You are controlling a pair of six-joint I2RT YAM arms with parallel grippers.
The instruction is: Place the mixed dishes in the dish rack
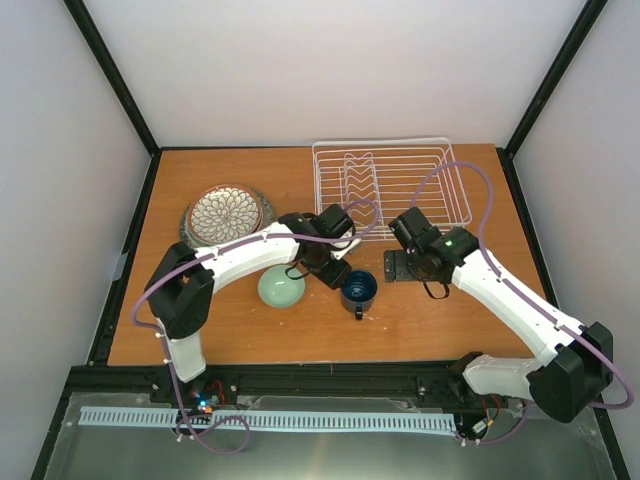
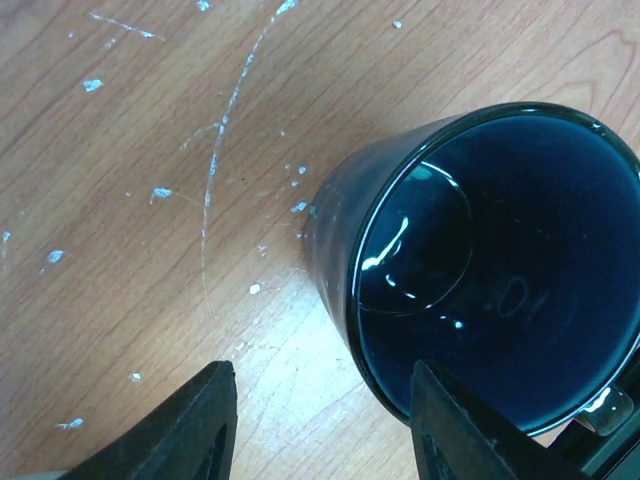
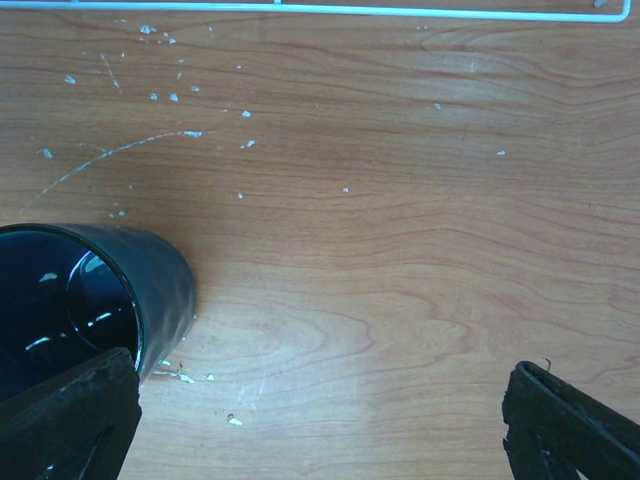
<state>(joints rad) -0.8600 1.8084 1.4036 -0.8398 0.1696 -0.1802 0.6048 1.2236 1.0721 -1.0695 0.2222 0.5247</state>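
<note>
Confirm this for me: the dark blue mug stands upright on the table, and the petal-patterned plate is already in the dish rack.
Wrong on the plate. The top external view shows the petal-patterned plate not in the dish rack but topping the plate stack on the table, left of the rack. The dark blue mug does stand upright on the table.

1. A wooden table (image 1: 440,325) is standing inside a booth, its top showing scratches and white flecks.
2. Plain white walls (image 1: 330,70) are enclosing it on three sides.
3. Black frame posts (image 1: 112,75) are rising at the rear corners.
4. A white slotted strip (image 1: 270,420) is lying across a grey metal sheet (image 1: 330,455) in front of the table.
</note>
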